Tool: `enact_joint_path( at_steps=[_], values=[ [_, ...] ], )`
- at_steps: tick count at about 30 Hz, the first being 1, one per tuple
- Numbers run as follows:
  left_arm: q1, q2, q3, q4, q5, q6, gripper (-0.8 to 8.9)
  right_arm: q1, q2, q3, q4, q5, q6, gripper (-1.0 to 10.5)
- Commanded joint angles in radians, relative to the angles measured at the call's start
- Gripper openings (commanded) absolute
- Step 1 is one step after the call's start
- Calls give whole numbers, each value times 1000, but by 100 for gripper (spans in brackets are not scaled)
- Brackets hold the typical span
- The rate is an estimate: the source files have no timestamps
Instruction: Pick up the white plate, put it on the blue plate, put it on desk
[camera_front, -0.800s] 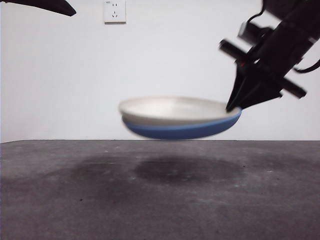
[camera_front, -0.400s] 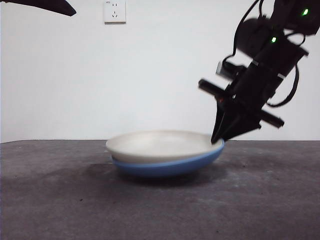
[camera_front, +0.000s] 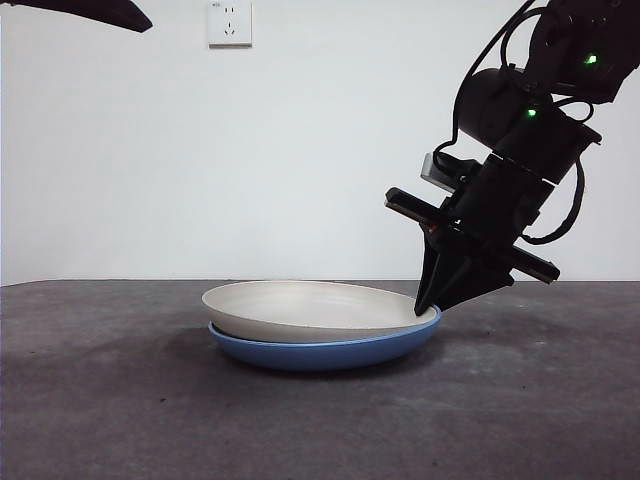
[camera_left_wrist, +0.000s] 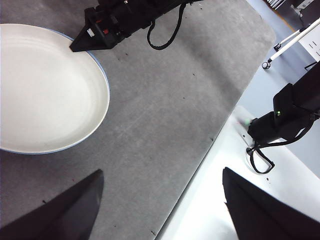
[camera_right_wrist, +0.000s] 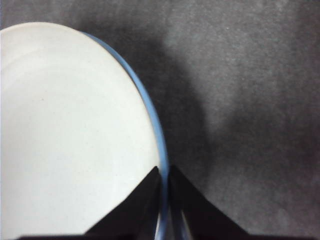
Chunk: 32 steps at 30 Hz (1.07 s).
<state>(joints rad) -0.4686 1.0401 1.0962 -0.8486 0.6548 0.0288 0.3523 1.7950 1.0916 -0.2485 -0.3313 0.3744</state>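
Where the desk (camera_front: 120, 400) runs broad and dark grey-brown toward the wall, the blue plate (camera_front: 330, 352) rests flat on it near the middle, and the white plate (camera_front: 310, 308) sits nested inside it, its cream rim rising a little above the blue one on the left side. The right gripper (camera_front: 432, 306) comes down at a slant from the upper right of the front view and meets the stacked plates at their right edge. In the right wrist view its two black jaws stand narrow, nearly together, pinching the paired rims of the white plate (camera_right_wrist: 70, 130) and the blue plate (camera_right_wrist: 159, 130), with a thin blue crescent showing beside the cream surface. The left wrist view looks down on the same stack from well apart, with the right gripper (camera_left_wrist: 72, 48) touching the plates' rim. The left gripper (camera_left_wrist: 160, 210) hangs over bare desk (camera_left_wrist: 165, 110) with its jaws spread wide, holding nothing. On the far white wall sits a socket (camera_front: 229, 22)
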Motion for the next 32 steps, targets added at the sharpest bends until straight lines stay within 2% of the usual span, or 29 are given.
enact_joint_path(
  at_steps=[1, 4, 6, 15, 19, 32],
  values=[
    [-4, 6, 7, 8, 5, 13, 374, 6, 17, 23, 6, 0, 11, 55],
    [-4, 6, 7, 8, 5, 13, 374, 6, 17, 23, 0, -1, 11, 213],
    [-4, 6, 7, 7, 5, 13, 374, 6, 17, 23, -1, -1, 11, 268],
    [-4, 6, 7, 6, 5, 13, 374, 3, -52, 23, -40, 10, -5, 278],
    [-4, 6, 7, 7, 5, 13, 374, 3, -138, 23, -90, 51, -51, 278],
    [-4, 6, 7, 2, 4, 13, 374, 22, -535, 23, -423, 15, -220, 277]
  ],
)
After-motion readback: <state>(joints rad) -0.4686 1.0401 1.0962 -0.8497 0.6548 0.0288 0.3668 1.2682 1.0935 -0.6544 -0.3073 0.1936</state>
